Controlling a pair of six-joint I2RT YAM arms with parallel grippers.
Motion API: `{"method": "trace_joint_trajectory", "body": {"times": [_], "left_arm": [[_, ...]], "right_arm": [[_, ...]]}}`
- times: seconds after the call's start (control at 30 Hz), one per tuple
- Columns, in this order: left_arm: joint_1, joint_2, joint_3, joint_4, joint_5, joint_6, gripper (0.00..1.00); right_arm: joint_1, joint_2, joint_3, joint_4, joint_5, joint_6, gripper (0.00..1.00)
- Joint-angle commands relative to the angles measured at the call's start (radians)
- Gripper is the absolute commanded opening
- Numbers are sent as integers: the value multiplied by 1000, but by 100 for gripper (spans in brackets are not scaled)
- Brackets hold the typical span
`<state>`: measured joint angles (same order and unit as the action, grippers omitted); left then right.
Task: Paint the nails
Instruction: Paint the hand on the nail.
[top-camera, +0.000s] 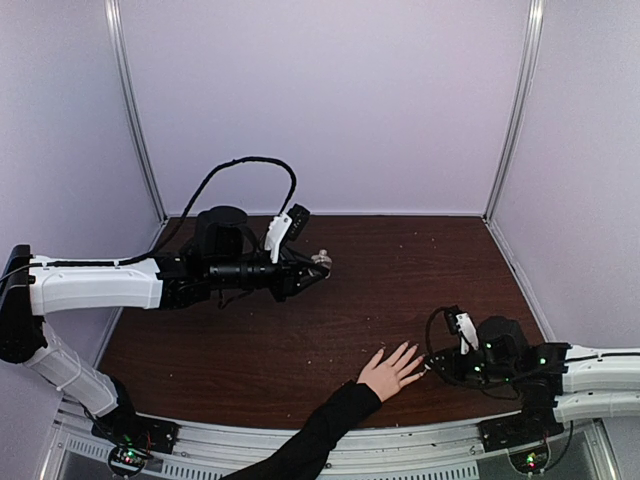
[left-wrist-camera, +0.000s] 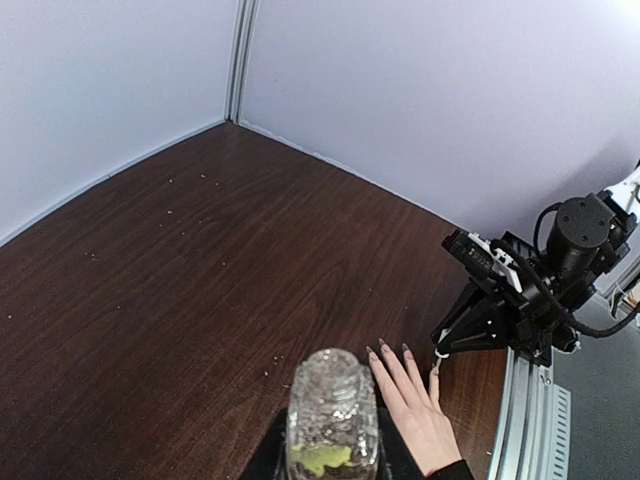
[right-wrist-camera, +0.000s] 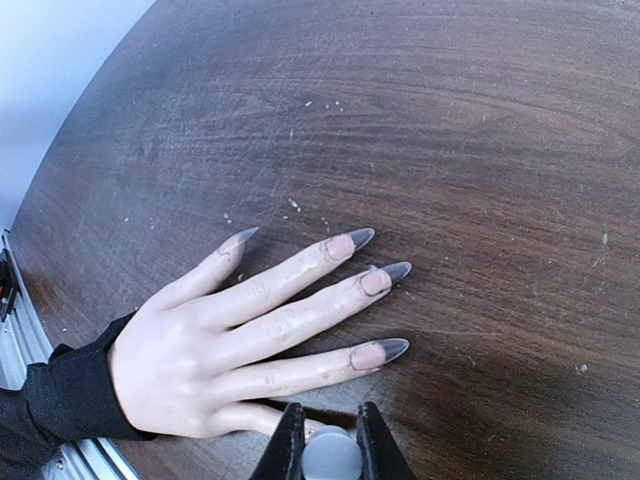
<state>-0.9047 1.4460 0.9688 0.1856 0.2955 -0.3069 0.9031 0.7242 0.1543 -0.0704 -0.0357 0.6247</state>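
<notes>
**A:** What is lying around the nails, and is anything standing in the way?

**B:** The nails (right-wrist-camera: 378, 352) are tipping a person's hand (right-wrist-camera: 200, 350) that is lying flat with fingers spread, at the lower left of the right wrist view and low, right of centre, in the top view. They are looking long and pointed, with grey tips. The robot's right hand (right-wrist-camera: 330, 428) is hanging at the bottom edge of that wrist view, pinching a small grey round cap (right-wrist-camera: 331, 457). It is covering the little finger's tip, so I cannot tell how that nail is looking.

**A:** And the other arm?

**B:** The left hand (top-camera: 317, 266) is sitting well apart, left of centre in the top view, pressing its fingers onto a small clear glass bottle (left-wrist-camera: 333, 405) with something yellow-green showing inside. In the left wrist view the bottle is blocking the lower middle, with the person's fingers just right of it. A black cable (top-camera: 245, 160) is looping above that arm.

**A:** What is carrying all this?

**B:** A dark brown wood-grain surface (top-camera: 400, 270), showing pale specks and fine scratches. Pale lavender walls (top-camera: 330, 100) are closing it in on three sides, and metal posts (top-camera: 135, 110) are running up the back corners. A silvery rail (top-camera: 430, 455) is edging the bottom of the frame, and a black sleeve (top-camera: 320, 430) is crossing it.
</notes>
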Motion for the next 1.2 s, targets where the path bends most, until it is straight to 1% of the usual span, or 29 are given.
{"method": "trace_joint_trajectory", "body": {"times": [0.0, 0.3, 0.63, 0.93, 1.17], "left_arm": [[6, -15, -10, 57, 6, 1, 0], [6, -18, -16, 61, 4, 2, 0], [6, -14, -17, 61, 4, 0, 0], [6, -17, -18, 59, 5, 1, 0], [6, -19, -18, 60, 2, 1, 0]], "right_arm": [[7, 27, 10, 11, 28, 3, 0], [8, 13, 7, 0, 31, 7, 0], [8, -54, -6, -37, 61, 17, 0], [8, 2, 5, -8, 51, 14, 0], [8, 5, 8, -18, 62, 17, 0]]}}
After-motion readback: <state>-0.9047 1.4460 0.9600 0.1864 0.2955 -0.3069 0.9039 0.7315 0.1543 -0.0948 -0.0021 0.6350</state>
